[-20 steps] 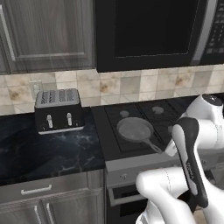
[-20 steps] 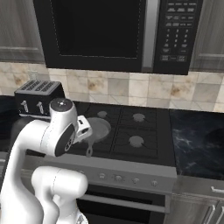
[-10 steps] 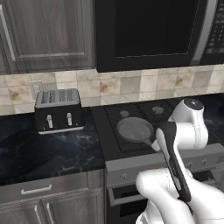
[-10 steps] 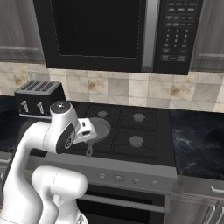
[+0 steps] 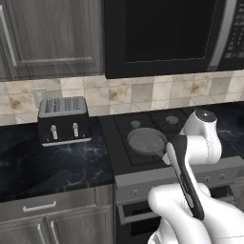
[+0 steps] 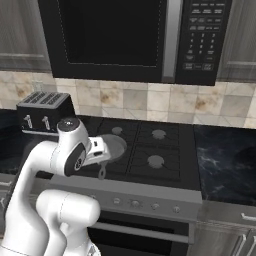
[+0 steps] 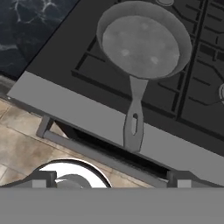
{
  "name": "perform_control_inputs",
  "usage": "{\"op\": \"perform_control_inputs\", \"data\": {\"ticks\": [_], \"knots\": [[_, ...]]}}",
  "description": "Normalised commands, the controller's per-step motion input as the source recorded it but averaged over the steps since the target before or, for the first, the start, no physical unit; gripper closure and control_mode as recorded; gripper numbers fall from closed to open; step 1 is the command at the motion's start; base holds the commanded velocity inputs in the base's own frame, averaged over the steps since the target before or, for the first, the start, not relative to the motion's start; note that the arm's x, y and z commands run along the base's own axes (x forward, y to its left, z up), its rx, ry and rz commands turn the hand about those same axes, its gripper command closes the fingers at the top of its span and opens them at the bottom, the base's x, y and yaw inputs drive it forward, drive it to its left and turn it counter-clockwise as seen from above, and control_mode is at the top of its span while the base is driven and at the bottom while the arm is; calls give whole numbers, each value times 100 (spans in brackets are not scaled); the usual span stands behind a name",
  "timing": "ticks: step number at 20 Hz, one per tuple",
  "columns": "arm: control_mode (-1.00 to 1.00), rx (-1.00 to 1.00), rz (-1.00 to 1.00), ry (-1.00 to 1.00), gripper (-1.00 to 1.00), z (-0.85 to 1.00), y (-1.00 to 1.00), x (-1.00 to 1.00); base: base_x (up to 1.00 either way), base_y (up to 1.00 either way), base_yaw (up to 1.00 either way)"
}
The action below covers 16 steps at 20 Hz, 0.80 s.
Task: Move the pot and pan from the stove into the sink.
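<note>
The pan [image 7: 142, 43], shallow, round and grey, rests on the front left burner of the black stove [image 7: 65, 57]. Its long handle [image 7: 133, 120] reaches out over the steel front panel toward me. My gripper [image 7: 111, 180] hangs above and in front of the stove edge, open, with its fingertips [image 7: 43, 178] wide apart and nothing between them. In the base views the pan [image 5: 147, 141] sits just beyond my folded arm, and my hand partly covers the pan [image 6: 117, 146]. The pot and the sink are out of view.
A black toaster [image 5: 64, 119] stands on the dark marble counter [image 5: 57, 162] left of the stove [image 6: 155, 150]. A microwave [image 6: 125, 37] hangs above the burners. The oven door handle [image 7: 100, 153] runs below the front panel.
My arm has folded inward and to the left, bringing the hand closer over the front left burner and the pan. The jaws have stayed open. The pan has not moved.
</note>
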Motion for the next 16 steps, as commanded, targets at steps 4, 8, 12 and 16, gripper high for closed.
{"op": "perform_control_inputs", "data": {"ticks": [4, 8, 12, 16], "knots": [[-100, 0, 0, 0, -100, -26, 0, 18, 0, 0, 0], [-100, 1, 0, 0, -100, -22, -1, 15, 0, 0, 0], [-100, 0, 0, 0, -100, -22, -3, 17, 0, 0, 0], [-100, 0, 0, 0, -100, -26, -9, 30, 0, 0, 0]]}}
